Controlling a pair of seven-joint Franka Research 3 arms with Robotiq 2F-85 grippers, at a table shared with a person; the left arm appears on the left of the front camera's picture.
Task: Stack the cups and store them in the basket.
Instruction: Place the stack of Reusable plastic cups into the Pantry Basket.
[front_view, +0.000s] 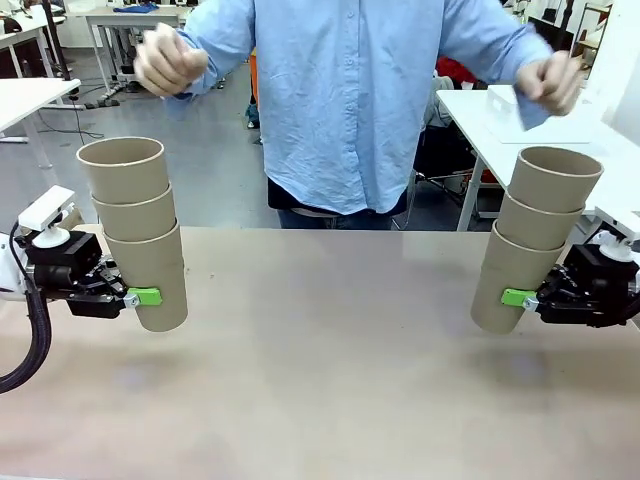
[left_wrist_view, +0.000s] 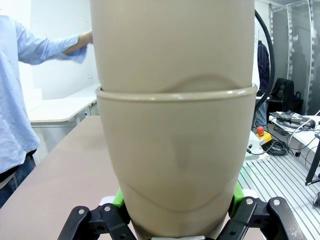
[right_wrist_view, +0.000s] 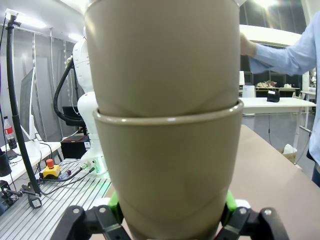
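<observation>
Two stacks of tan cups hang above the table. At the left, a stack of three cups (front_view: 137, 230) leans slightly left, and my left gripper (front_view: 140, 297) is shut on its bottom cup (left_wrist_view: 175, 175). At the right, another stack of three cups (front_view: 535, 235) tilts toward the right, with my right gripper (front_view: 522, 298) shut on the lowest cup (right_wrist_view: 165, 175). Green pads (left_wrist_view: 119, 197) press both sides of each bottom cup. The basket is out of view.
A person in a light blue shirt (front_view: 345, 100) stands at the far side, both hands (front_view: 168, 62) raised near shoulder height. The tan table (front_view: 330, 370) lies bare between the two stacks. White tables stand behind.
</observation>
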